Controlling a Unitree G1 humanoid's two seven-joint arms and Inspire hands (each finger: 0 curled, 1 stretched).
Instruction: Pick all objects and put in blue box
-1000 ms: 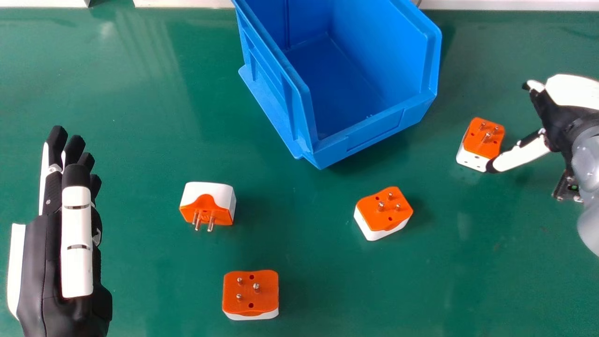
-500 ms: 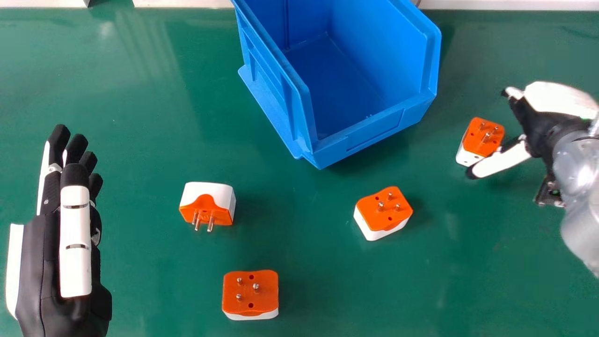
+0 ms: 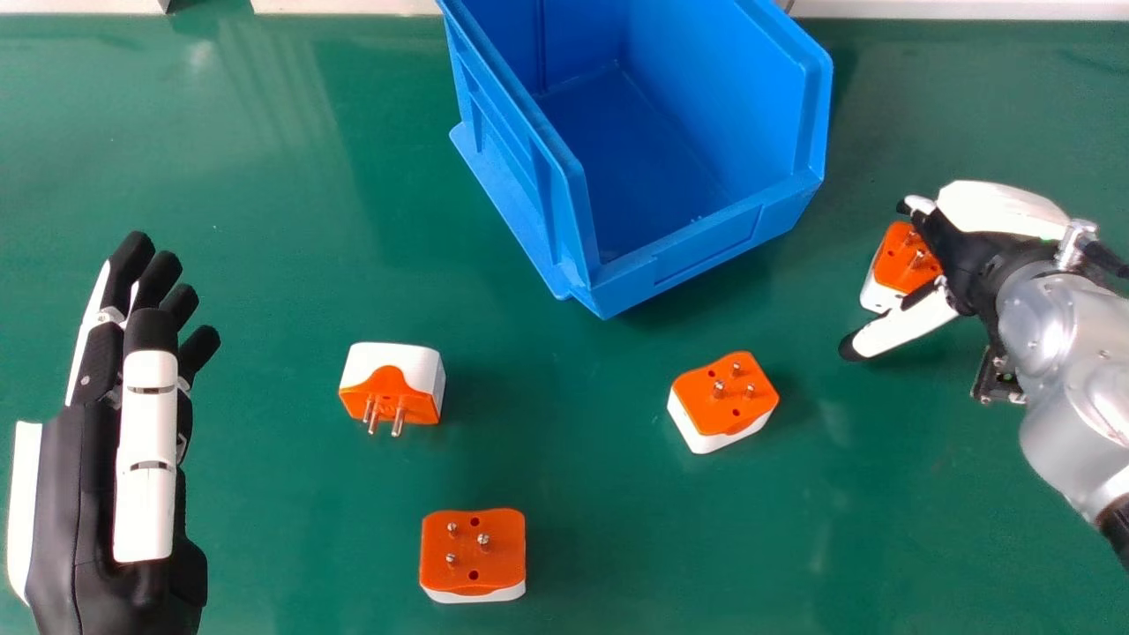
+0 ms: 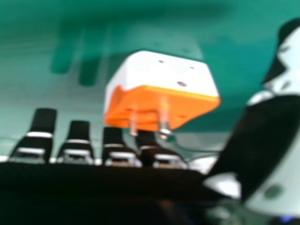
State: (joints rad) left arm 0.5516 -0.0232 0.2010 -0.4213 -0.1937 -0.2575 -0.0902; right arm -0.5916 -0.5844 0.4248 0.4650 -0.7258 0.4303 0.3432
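At the right of the head view, my right hand point(image 3: 970, 265) is open around an orange and white plug adapter point(image 3: 901, 257), which lies between its thumb and fingers. In the right hand view that adapter point(image 4: 161, 79) is beyond the fingertips of my right hand point(image 4: 77, 145), not gripped. Another adapter point(image 3: 723, 392) lies right of centre, a third point(image 3: 472, 551) near the front edge, and one on its side point(image 3: 392, 384) left of centre with its pins toward the front. The blue box point(image 3: 697, 238) stands at the back. On the left, my left hand point(image 3: 79, 494) is open and holds nothing.
The green table point(image 3: 265, 265) spreads under everything. Pale panels point(image 3: 961, 9) run along its back edge. The box's near corner lies between the left and right adapters, behind them.
My right hand has moved left and toward the front, coming over the right-hand adapter. The left hand's fingers have closed slightly. The adapters and the box have stayed put.
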